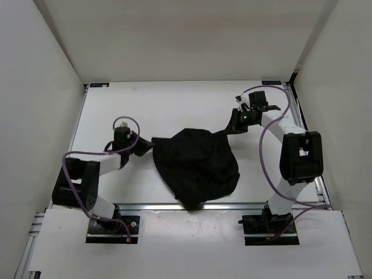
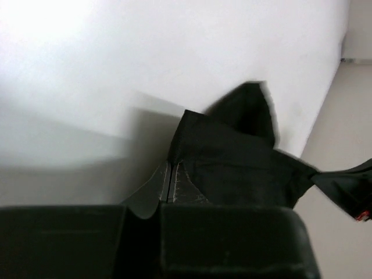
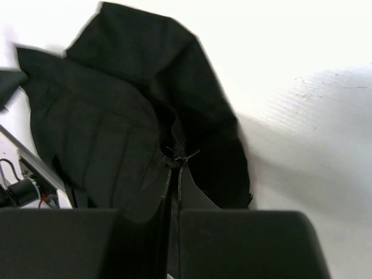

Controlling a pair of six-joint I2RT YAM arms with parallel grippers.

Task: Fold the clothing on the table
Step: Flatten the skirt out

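Right up against the left wrist camera, the left gripper [image 2: 170, 177] is pinched flat on a corner of the clothing [image 2: 232, 163], with no gap between the jaws that I can see. Same story on the other side: the right gripper [image 3: 174, 170] is clamped on a bunched bit of edge, and the dark cloth spreads away from it.

From above, the clothing sits mid-table [image 1: 174, 102]. The left gripper is at its left corner and the right gripper at its far right corner. So the held edge runs across between them, slanted a little, with the right end further from the arm bases. The bulk of the cloth lies on the near side of that edge, and its lowest tip reaches the metal rail [image 1: 145, 205].

So the long axis is left to right and each arm has its own end, neither really closer to the middle. Any fold from here, I'd guess, has to carry that edge over the bulk toward the near side. The held edge is lifted off the table, at least at the right end.
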